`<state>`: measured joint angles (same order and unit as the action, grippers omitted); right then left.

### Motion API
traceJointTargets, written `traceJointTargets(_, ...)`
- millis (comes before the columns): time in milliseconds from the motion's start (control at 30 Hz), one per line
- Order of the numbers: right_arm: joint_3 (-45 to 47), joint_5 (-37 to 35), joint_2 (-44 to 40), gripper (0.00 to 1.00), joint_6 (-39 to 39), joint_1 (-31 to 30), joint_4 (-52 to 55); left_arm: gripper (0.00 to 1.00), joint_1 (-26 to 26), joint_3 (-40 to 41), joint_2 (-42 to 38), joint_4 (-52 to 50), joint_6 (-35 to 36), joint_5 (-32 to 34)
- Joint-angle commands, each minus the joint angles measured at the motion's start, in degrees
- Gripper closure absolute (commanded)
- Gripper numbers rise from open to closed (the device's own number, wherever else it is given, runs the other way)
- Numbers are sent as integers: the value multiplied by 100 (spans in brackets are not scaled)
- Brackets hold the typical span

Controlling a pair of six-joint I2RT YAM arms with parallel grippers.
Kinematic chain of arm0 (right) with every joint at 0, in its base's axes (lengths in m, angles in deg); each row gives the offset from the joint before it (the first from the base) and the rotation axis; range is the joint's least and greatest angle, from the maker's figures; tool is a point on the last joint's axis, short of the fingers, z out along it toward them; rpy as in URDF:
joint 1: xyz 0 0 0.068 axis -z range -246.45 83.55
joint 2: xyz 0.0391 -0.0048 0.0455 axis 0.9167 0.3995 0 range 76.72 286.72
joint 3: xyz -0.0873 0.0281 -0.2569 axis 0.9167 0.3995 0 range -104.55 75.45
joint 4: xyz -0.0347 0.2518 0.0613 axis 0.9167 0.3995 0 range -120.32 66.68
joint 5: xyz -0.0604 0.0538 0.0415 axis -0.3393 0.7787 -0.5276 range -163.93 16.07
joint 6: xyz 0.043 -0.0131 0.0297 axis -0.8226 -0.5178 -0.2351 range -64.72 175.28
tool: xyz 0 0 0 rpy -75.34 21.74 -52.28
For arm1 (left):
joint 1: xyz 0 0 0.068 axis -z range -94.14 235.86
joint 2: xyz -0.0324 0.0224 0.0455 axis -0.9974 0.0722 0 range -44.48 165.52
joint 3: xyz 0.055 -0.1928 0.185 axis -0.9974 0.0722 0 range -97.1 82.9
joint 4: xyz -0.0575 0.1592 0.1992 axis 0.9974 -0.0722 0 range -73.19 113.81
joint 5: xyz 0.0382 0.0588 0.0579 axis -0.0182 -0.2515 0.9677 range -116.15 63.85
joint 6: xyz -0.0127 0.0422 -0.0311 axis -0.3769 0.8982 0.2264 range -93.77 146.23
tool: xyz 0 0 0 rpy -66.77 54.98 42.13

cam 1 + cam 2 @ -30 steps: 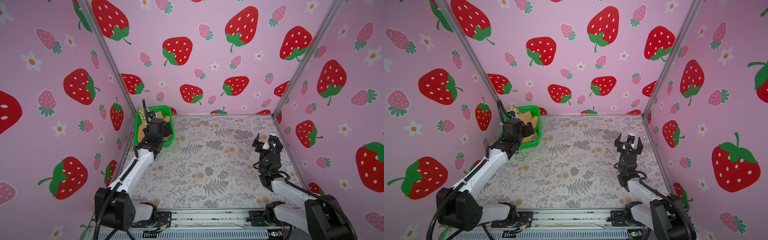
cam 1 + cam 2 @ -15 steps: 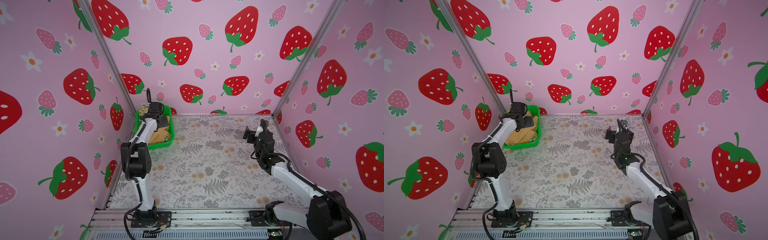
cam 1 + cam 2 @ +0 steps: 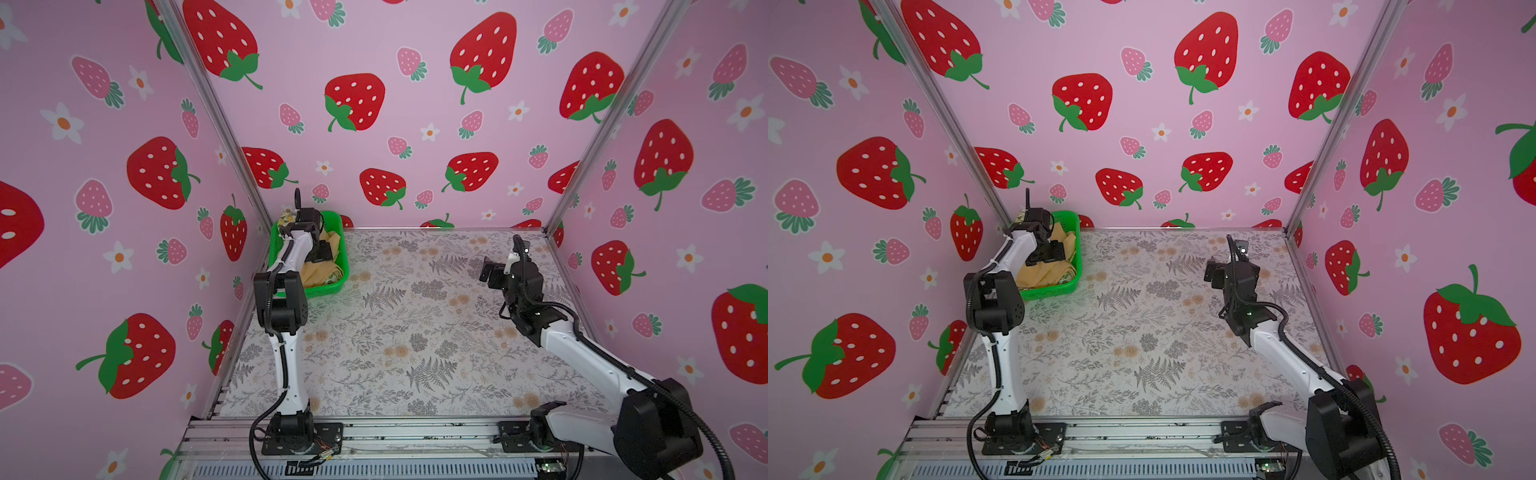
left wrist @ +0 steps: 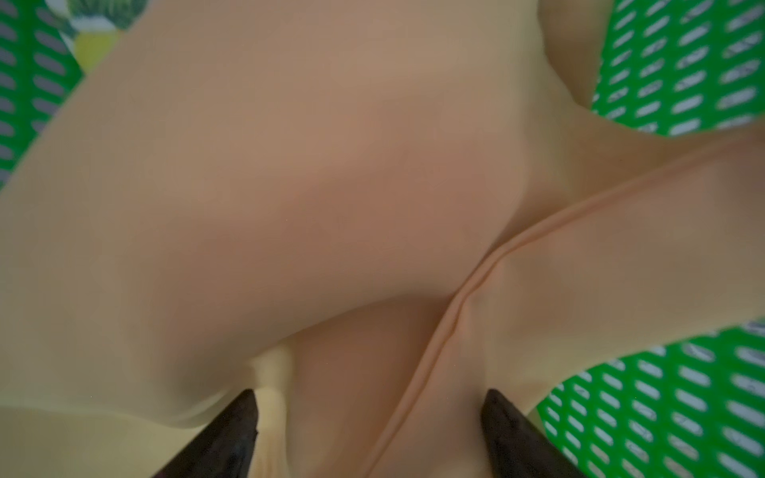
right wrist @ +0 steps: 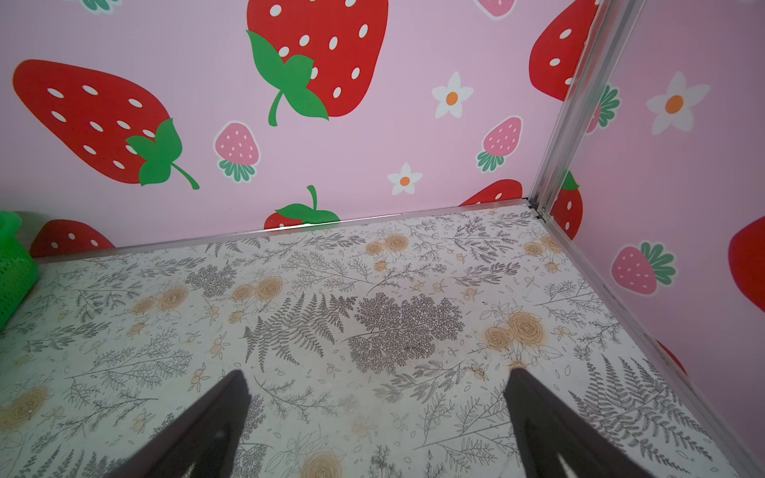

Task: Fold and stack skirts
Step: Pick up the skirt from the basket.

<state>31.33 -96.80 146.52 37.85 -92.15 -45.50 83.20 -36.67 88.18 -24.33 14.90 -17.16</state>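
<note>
The mustard-yellow skirt point(image 3: 318, 272) lies crumpled in the green mesh basket point(image 3: 328, 287) at the table's far left corner. The lemon-print skirt point(image 3: 286, 216) shows only as a patch at the basket's back corner, and as a small bit point(image 4: 99, 25) in the left wrist view. My left gripper point(image 3: 322, 251) reaches down into the basket. In the left wrist view its jaws point(image 4: 370, 403) stand apart, with the mustard skirt point(image 4: 331, 186) and one of its seams bulging between the fingertips. My right gripper point(image 3: 492, 272) hovers open over the table's right side, holding nothing point(image 5: 378, 376).
The basket's mesh wall point(image 4: 683, 62) closely surrounds the left gripper. Pink strawberry walls close in the table on the left, back and right, with metal corner posts point(image 3: 582, 166). The floral table top point(image 3: 415, 332) stretches between the two arms.
The left arm has reared up at the elbow and reached over the basket, bringing its gripper down onto the mustard cloth. The right arm has stretched out and carried its gripper left, toward the table's middle.
</note>
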Motion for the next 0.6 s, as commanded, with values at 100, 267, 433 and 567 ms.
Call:
traceJointTargets(100, -176, 41, 58, 0, -252, -78, 75, 49, -33, -309, 148, -421, 45, -400)
traceJointTargets(267, -194, 71, 83, 0, -239, -103, 46, 100, -127, -364, -5, -382, -254, -1137)
traceJointTargets(433, -176, 128, 54, 0, -194, -103, 17, 100, -147, -224, -473, -45, -642, -1995)
traceJointTargets(567, -99, 309, 90, 0, -260, -108, -74, 100, -123, -23, -1001, 385, -1105, -2580)
